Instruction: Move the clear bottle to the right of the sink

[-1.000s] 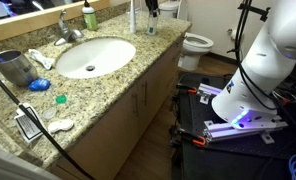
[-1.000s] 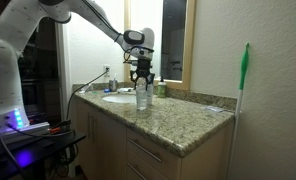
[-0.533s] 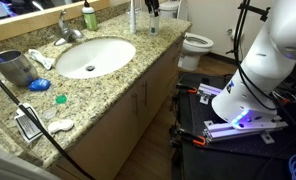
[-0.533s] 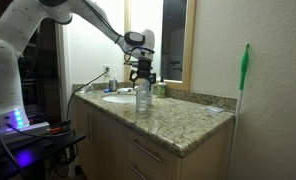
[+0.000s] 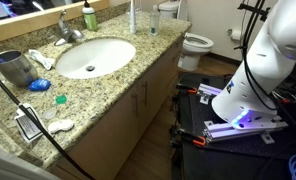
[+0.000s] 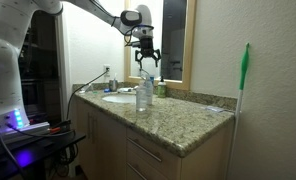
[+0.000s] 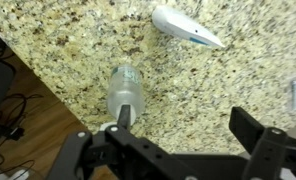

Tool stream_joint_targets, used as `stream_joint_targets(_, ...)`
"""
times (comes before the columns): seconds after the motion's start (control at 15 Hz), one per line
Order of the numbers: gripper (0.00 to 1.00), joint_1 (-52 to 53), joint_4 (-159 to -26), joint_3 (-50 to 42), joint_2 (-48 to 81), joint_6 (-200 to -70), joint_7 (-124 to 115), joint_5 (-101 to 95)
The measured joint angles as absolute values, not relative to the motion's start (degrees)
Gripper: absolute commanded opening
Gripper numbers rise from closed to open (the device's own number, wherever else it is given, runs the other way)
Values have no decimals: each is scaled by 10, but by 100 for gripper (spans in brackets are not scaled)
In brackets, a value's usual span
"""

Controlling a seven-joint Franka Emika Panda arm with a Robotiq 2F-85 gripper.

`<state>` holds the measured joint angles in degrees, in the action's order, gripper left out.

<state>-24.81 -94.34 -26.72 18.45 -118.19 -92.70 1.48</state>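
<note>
1. The clear bottle stands upright on the speckled worktop, near its front edge.
2. Its long axis is vertical, with the white cap pointing straight up and the base flat on the stone.
3. In an exterior view the bottle is just beside the sink, on the side nearer that camera.
4. The gripper hangs directly above the cap with clear air between them. Its fingers are spread open and hold nothing.
5. The wrist view looks down on the clear bottle almost end-on. The body appears foreshortened and the cap lies toward the lower edge of that picture.
6. In the wrist view the gripper has its two dark fingers set wide apart. The bottle sits toward the left one and is not enclosed between them.
7. A slim white item stands upright on the stone, apart from the bottle.
8. In an exterior view the oval sink, the chrome faucet and a small green bottle are visible.
</note>
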Motion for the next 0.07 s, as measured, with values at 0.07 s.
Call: stream_joint_targets(0.07,100,-250,-942,-266,177,-1193,-896,22)
